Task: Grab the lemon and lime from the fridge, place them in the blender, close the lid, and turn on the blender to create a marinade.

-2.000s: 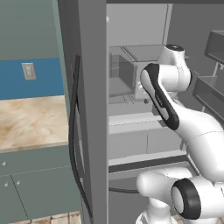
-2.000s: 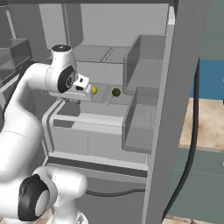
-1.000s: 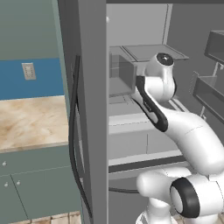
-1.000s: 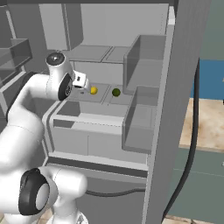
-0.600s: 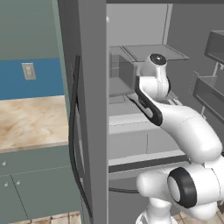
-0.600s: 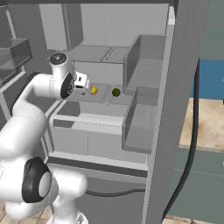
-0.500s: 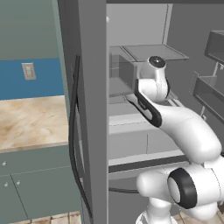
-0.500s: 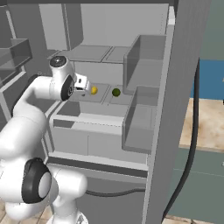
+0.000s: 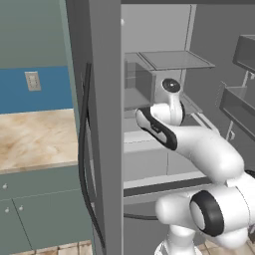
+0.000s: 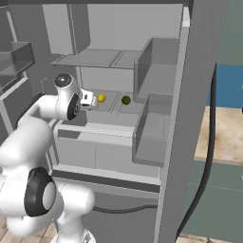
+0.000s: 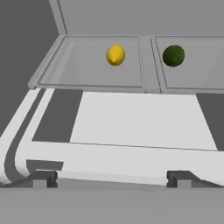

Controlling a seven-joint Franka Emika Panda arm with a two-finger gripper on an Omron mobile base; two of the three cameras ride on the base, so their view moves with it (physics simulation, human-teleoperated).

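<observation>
the fridge (image 10: 194,95) stands open, its door edge nearest the camera. on a middle shelf (image 11: 105,74) inside it lie the lemon (image 11: 115,55) and, just beside it on the neighbouring pane, the lime (image 11: 173,56) — apart, not touching. the gripper (image 11: 112,178) reaches into the fridge short of the shelf, jaws spread wide, holding nothing — the lemon sits ahead of it.
</observation>
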